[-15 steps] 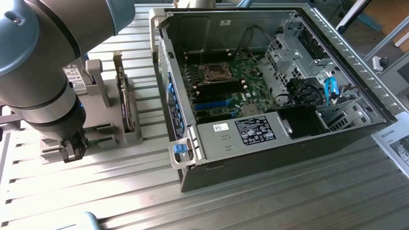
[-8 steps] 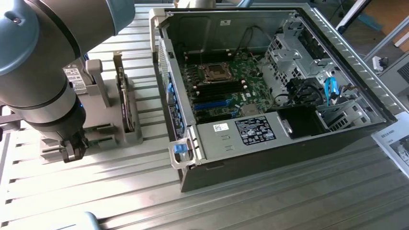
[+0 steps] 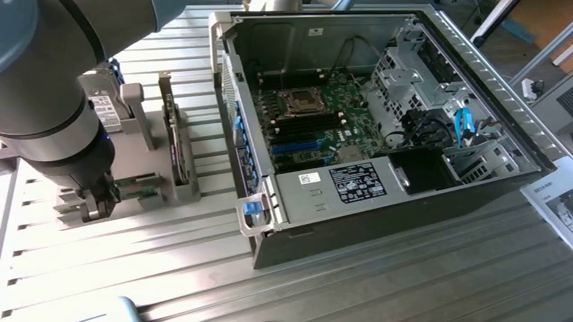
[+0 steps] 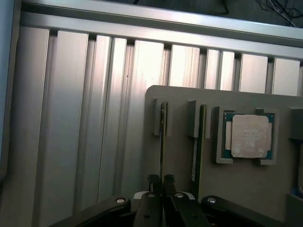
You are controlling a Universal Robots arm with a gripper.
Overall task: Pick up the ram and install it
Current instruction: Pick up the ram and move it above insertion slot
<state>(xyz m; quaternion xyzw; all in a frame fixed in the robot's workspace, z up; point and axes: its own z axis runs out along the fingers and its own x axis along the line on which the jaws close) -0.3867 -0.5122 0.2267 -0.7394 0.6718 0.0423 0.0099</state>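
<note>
Grey slotted holder (image 4: 181, 158) sits on the ribbed aluminium table (image 4: 71, 123). The ram (image 4: 162, 142) stands edge-on in one slot of the holder. The gripper (image 4: 161, 179) is down over the ram, jaws clenched on its middle with a fingertip on each side. A second thin board (image 4: 195, 151) stands in the next slot, and a silver CPU chip (image 4: 248, 136) lies flat in a recess beyond it. In the exterior view the gripper (image 3: 96, 201) is at the holder, left of the open computer case (image 3: 296, 221).
</note>
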